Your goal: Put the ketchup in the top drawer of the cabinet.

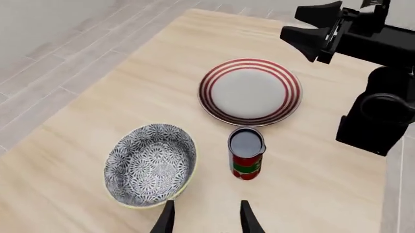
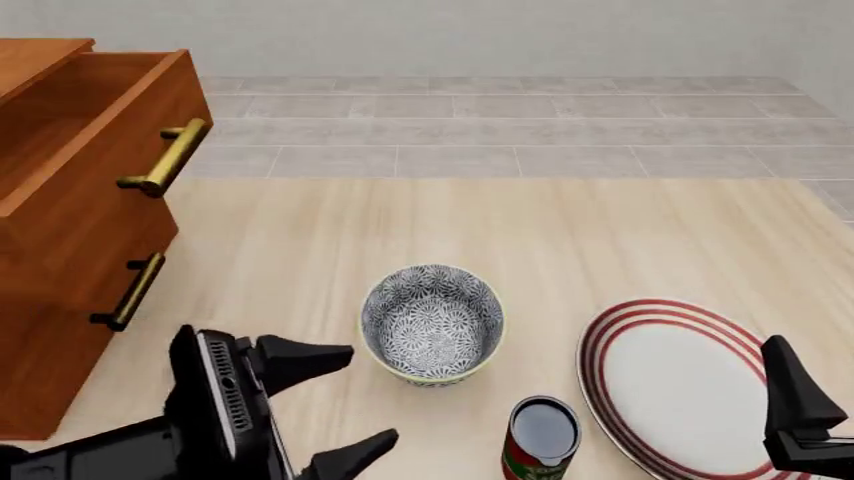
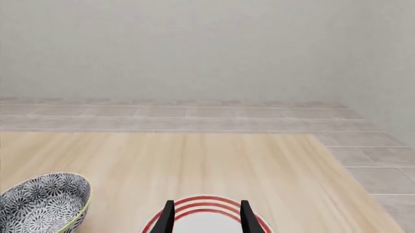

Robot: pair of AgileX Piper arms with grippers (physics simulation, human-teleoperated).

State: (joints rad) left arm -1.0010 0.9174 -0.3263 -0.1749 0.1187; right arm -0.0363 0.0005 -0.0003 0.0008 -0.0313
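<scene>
The ketchup (image 2: pixel 541 441) is a small red can with a dark flat top, standing upright near the table's front edge between the bowl and the plate; it also shows in the left wrist view (image 1: pixel 246 160). My left gripper (image 2: pixel 336 405) is open and empty, to the left of the can and apart from it. The cabinet (image 2: pixel 60 290) stands at the far left, and its top drawer (image 2: pixel 100 120) is pulled out with its inside showing. My right gripper (image 3: pixel 207 216) hangs open over the plate, to the right of the can, holding nothing.
A grey patterned bowl (image 2: pixel 431 322) sits just behind and left of the can. A white plate with red rings (image 2: pixel 667 385) lies to the right. Brass handles (image 2: pixel 166 158) stick out from both drawer fronts. Tiled floor lies beyond the table's far edge.
</scene>
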